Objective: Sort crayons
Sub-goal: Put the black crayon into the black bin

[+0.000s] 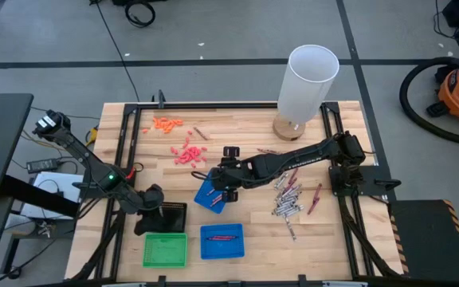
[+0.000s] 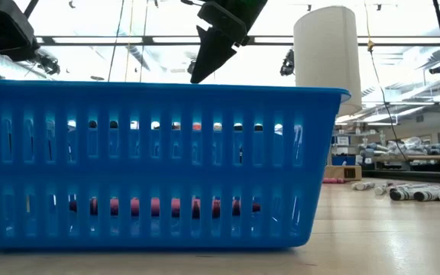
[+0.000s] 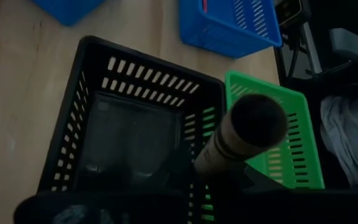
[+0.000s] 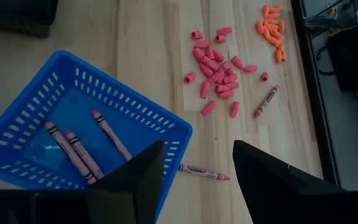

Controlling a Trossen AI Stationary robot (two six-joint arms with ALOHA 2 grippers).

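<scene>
Three red crayons [image 4: 73,149] lie flat, roughly parallel, inside a blue basket [image 4: 166,127]. Another red crayon [image 4: 202,172] lies on the desk [image 4: 148,56] just beside that basket. Grey crayons [image 1: 287,199] lie scattered flat on the desk's right side, a red one [image 1: 315,198] alongside.

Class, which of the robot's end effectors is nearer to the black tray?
Left. The left end effector hangs right over the black tray, holding a silver crayon. The right end effector is farther off, open above a blue tray.
</scene>
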